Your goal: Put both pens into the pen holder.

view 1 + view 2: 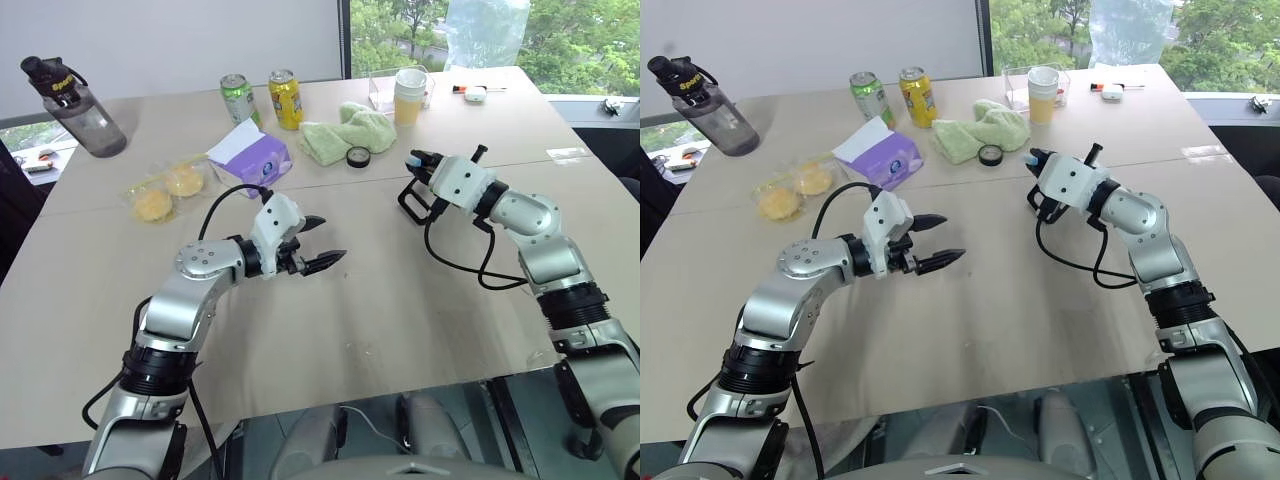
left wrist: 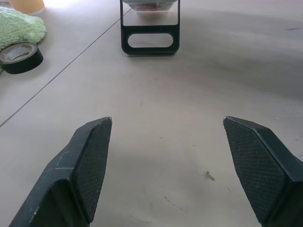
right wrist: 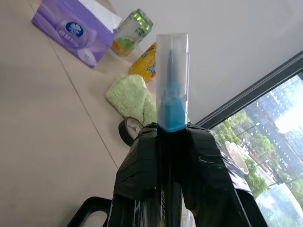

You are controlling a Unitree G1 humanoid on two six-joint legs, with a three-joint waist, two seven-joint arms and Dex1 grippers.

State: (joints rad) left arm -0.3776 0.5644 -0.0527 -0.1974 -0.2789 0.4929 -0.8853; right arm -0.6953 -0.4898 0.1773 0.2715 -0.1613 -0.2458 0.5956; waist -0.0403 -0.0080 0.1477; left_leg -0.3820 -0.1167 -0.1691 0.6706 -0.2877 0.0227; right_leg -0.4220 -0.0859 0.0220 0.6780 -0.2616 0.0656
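Observation:
My right gripper (image 1: 417, 161) is shut on a black pen (image 3: 171, 109) whose light-blue end under a clear cap pokes out past the fingertips. It hovers just above the pen holder (image 1: 410, 203), a small black-framed stand on the table. In the right wrist view a corner of the holder's frame (image 3: 92, 210) lies below the fingers (image 3: 142, 161). My left gripper (image 1: 332, 238) hangs open and empty over bare tabletop left of the holder. Its wrist view looks straight at the holder (image 2: 125, 38) some way ahead.
Behind the holder lie a black tape roll (image 1: 358, 157) and a green cloth (image 1: 345, 135). Further left are a purple tissue box (image 1: 250, 155), two drink cans (image 1: 240, 98), bagged pastries (image 1: 165, 188) and a water bottle (image 1: 75, 105). A cup (image 1: 410, 95) stands at the back.

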